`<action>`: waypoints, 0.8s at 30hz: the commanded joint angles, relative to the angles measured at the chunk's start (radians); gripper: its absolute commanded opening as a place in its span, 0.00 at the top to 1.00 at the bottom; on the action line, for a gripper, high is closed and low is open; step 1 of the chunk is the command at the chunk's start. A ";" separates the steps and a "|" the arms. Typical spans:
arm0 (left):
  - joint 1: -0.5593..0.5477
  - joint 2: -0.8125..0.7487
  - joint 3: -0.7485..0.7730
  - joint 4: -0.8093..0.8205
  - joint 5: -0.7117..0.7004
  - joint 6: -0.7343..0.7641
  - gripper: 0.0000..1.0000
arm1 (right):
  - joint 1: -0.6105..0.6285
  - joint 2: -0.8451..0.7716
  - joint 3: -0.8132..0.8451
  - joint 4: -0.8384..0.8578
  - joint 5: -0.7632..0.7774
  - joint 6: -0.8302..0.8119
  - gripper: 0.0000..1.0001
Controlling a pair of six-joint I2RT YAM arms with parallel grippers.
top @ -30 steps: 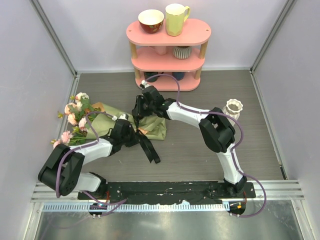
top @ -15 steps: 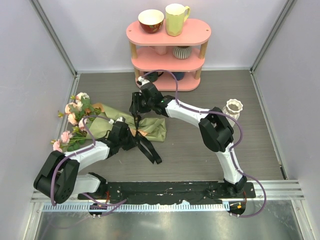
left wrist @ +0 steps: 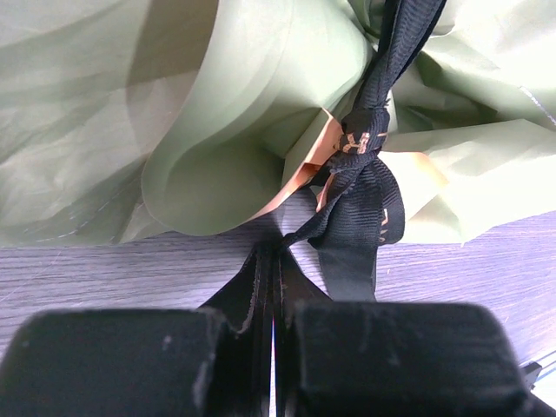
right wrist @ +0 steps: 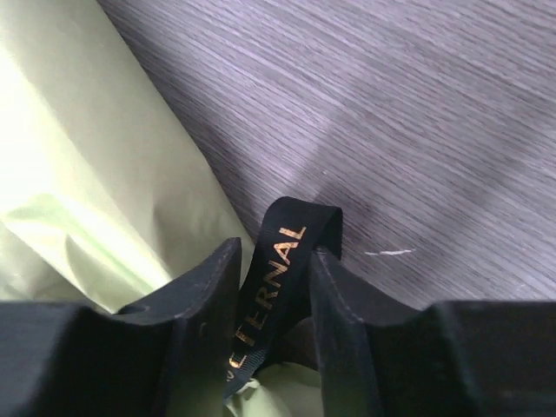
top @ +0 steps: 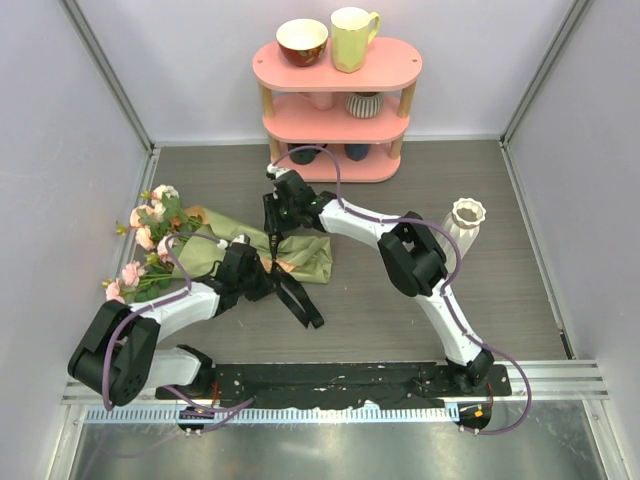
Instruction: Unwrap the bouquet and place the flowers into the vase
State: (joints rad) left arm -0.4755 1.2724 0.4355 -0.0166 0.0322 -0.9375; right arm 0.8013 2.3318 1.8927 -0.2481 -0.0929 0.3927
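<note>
The black ribbon (left wrist: 358,208) vanishes into the seam between my left fingers (left wrist: 130,365), whose bases the bottom edge cuts off. Between my right fingers (right wrist: 165,347) its gold lettering sinks out of sight partway. Beyond both fingertips the green paper (left wrist: 217,130) runs off frame, and it hides the stems of the flowers (top: 150,215).

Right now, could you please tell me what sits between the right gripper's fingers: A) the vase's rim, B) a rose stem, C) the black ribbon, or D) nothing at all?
C: the right wrist view shows the black ribbon, with gold lettering, running up between the fingers of the right gripper, beside the green wrapping paper.
</note>
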 commanded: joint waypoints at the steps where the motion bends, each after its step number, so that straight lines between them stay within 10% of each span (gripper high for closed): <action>1: 0.003 0.025 -0.004 -0.009 0.014 -0.004 1.00 | 0.001 -0.005 0.060 -0.022 0.030 -0.054 0.63; 4: 0.003 0.033 -0.004 -0.008 0.017 -0.006 1.00 | 0.001 -0.011 0.071 -0.034 0.064 -0.069 0.82; 24: 0.003 0.045 -0.021 0.000 0.014 -0.023 1.00 | -0.001 -0.196 -0.018 0.032 0.157 -0.046 0.94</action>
State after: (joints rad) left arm -0.4755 1.2961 0.4355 0.0185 0.0540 -0.9634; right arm 0.8013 2.2810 1.8870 -0.2932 0.0410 0.3214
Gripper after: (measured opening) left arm 0.011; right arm 0.043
